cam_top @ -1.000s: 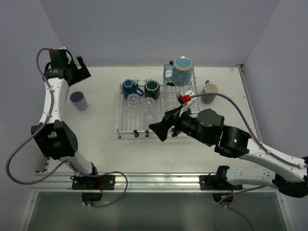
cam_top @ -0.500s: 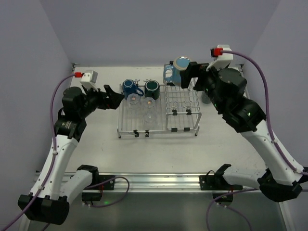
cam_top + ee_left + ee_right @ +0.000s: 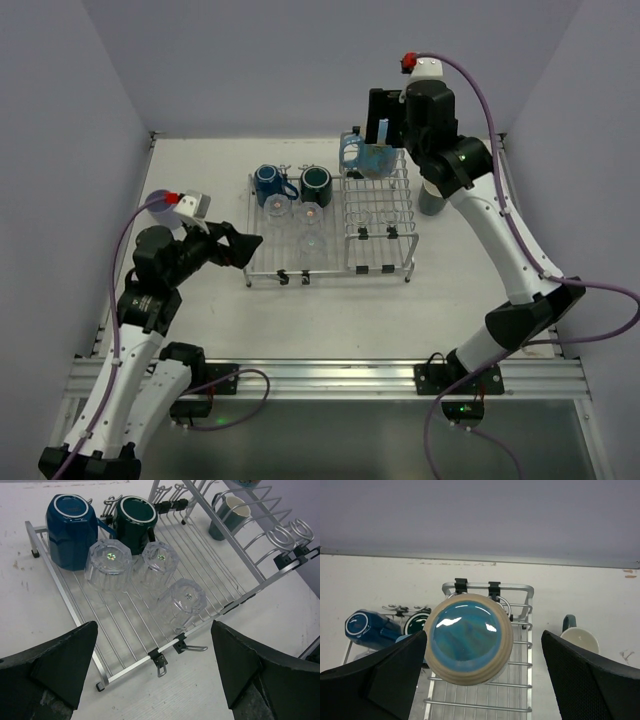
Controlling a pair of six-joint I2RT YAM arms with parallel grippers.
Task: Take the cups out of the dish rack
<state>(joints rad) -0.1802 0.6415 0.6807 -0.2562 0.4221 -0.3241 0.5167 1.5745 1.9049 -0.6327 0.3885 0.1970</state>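
Observation:
The silver wire dish rack holds a blue mug, a dark green mug and three upturned clear glasses on its flat grid. A light-blue mug sits upside down on the tined part. My right gripper hangs open above that mug, and in the right wrist view its fingers flank the mug's glazed base. My left gripper is open and empty at the rack's front left corner, facing the glasses. A grey-green mug and a lavender tumbler stand on the table.
The grey-green mug stands just right of the rack, partly under my right arm. The tumbler is behind my left wrist near the left wall. Purple walls close in the white table on three sides.
My left gripper has drawn back from the rack's back left to its front left corner. My right arm has risen and its gripper now sits over the light-blue mug.

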